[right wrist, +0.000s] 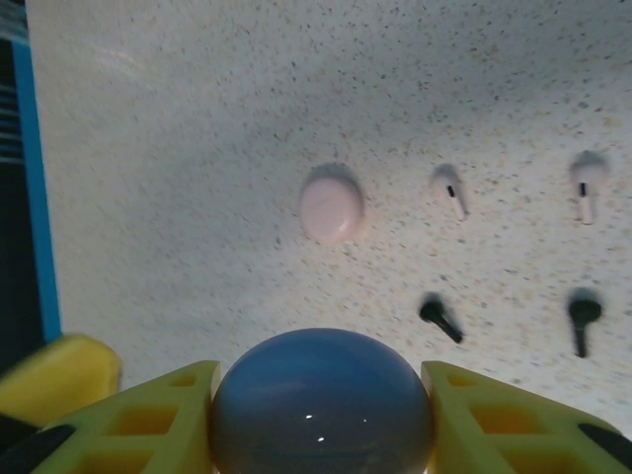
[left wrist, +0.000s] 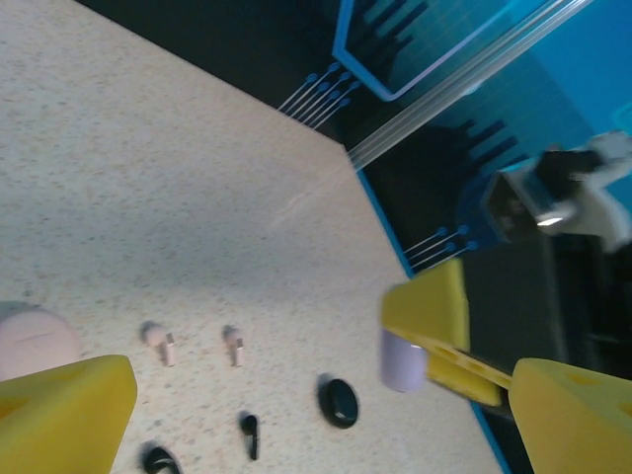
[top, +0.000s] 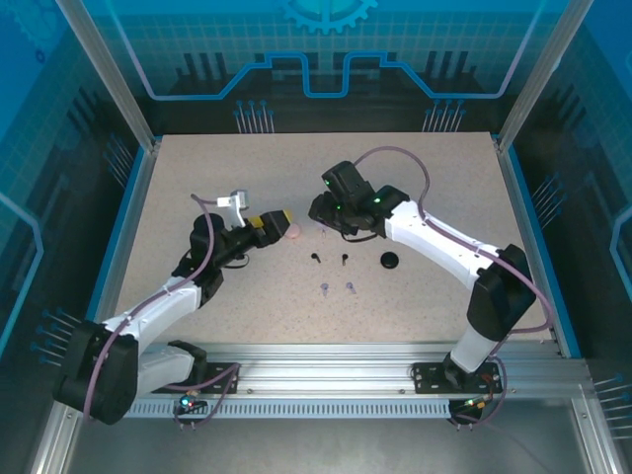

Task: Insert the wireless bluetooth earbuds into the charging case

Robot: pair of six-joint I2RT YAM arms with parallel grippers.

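Left claw (top: 278, 224): spread wide, empty, just beside pink case (top: 292, 232).
Right claw (right wrist: 321, 380): gripping lavender case (right wrist: 321, 425), near pink case.
Earbuds (right wrist: 583, 314): loose on table (right wrist: 197, 118), pink pair (right wrist: 449, 190) nearest pink case, black pair (right wrist: 435, 317) beyond.

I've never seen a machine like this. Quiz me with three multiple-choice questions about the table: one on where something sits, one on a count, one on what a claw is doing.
1. Where is the black case?
A) on the table, right of the black earbuds
B) at the far corner
C) on the metal rail
2. How many pink earbuds lie on the table?
A) one
B) two
C) four
3. The right gripper is:
A) open and empty
B) shut on the lavender case
C) holding a black earbud

Answers: 1 A, the overhead view shows it there; 2 B, the right wrist view shows two; 3 B, the case sits between its yellow fingers.
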